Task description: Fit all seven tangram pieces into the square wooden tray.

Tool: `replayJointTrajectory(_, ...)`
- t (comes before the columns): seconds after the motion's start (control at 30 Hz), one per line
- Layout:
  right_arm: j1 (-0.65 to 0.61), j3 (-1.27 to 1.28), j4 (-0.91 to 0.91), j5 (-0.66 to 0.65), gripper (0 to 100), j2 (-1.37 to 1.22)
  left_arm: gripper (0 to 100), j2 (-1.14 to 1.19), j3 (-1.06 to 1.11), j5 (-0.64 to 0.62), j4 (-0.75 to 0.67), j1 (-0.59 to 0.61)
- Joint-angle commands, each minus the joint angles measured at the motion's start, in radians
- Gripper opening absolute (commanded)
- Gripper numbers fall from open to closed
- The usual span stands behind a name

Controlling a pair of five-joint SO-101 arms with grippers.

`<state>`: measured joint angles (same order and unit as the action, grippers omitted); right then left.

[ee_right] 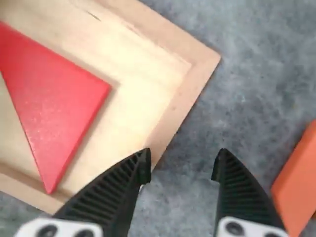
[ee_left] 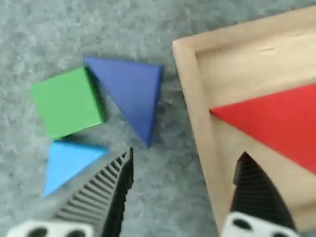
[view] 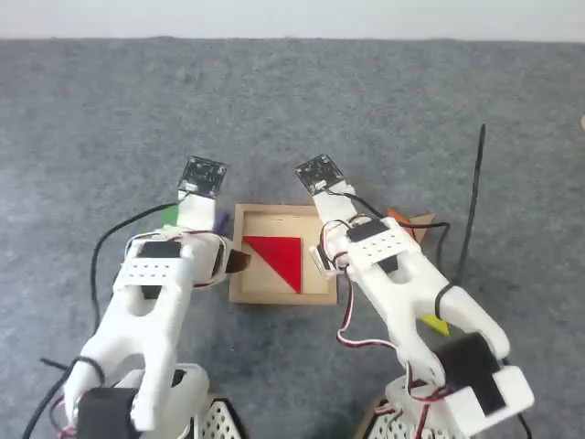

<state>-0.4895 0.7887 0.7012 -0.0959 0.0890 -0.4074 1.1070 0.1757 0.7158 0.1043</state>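
My left gripper (ee_left: 186, 155) hangs with its jaws apart across the left wall of the wooden tray (ee_left: 190, 94). One ribbed black finger (ee_left: 111, 190) is over the grey carpet (ee_left: 148, 29) outside the tray and the other is over the tray's floor inside. Nothing is between them.

My right gripper (ee_right: 183, 153) hangs at the opposite side of the tray, also spread wide and holding nothing. One finger (ee_right: 113, 187) is above the edge of the tray's right wall and the other is above the carpet just beyond it.

A red triangle (view: 279, 256) lies flat on the floor of the tray. One of its points reaches towards the left wall.

Three pieces sit on the carpet off the tray's left side. The dark blue triangle (ee_left: 131, 91) is nearest the wall but clear of it. The green square (ee_left: 66, 101) is just beyond the dark blue triangle, with one corner meeting it. The light blue triangle (ee_left: 66, 160) is just beside the green square, farthest from the tray.

Off the tray's right side, an orange piece (ee_right: 296, 190) rests on the carpet, apart from the wall. A yellow piece (view: 435, 324) also lies to the right of the tray, partly hidden under my right arm.
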Motion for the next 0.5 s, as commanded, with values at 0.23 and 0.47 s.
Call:
replayJointTrajectory(0.23, -0.031, -0.043, 0.015, -0.055, 23.4, -0.019, 31, 0.224, -0.196, 0.018, -0.052, -0.051)
replayJointTrajectory(0.47, -0.031, -0.041, 0.015, -0.055, 23.4, -0.019, 31, 0.428, -0.437, 0.017, -0.044, -0.046)
